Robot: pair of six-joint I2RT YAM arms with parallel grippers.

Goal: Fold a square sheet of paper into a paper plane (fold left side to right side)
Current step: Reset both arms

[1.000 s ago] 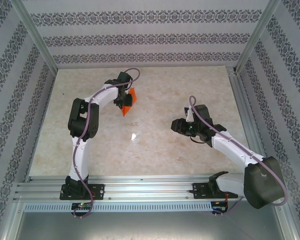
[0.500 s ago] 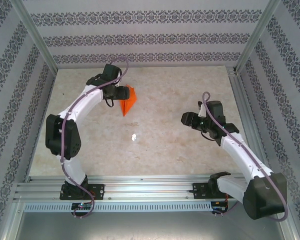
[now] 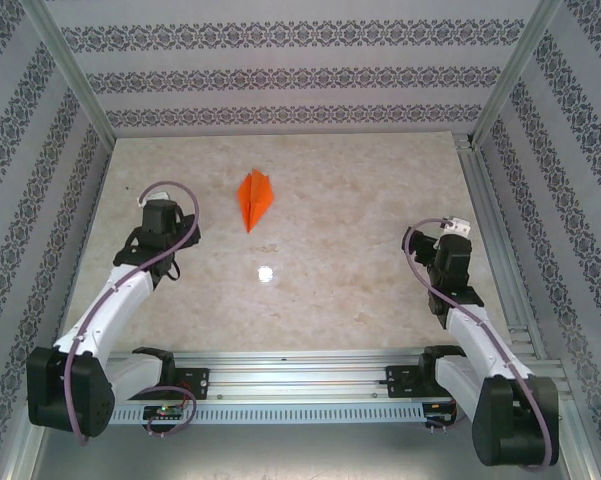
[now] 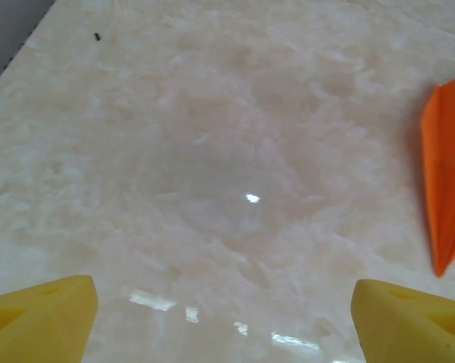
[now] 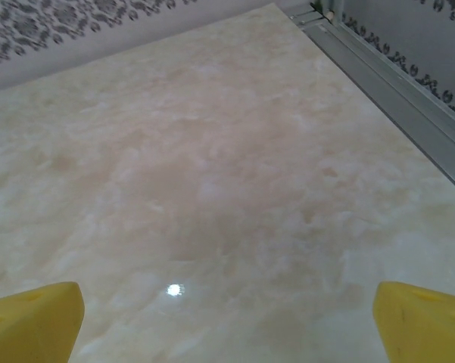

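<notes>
Orange paper plane (image 3: 255, 198) lies on the worktop (image 3: 360, 180), long axis far-to-near with its nose near, far-right of the wide-open, empty left claw (image 3: 160, 228) and nearer it than the open right claw (image 3: 448, 256).

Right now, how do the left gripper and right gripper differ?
The left gripper sits nearer the paper plane, seen at the right edge of its wrist view; the right gripper is farther off, facing the table and its metal side rail. The left gripper is over the table's left side, the right gripper over its right. Both are open and empty.
</notes>
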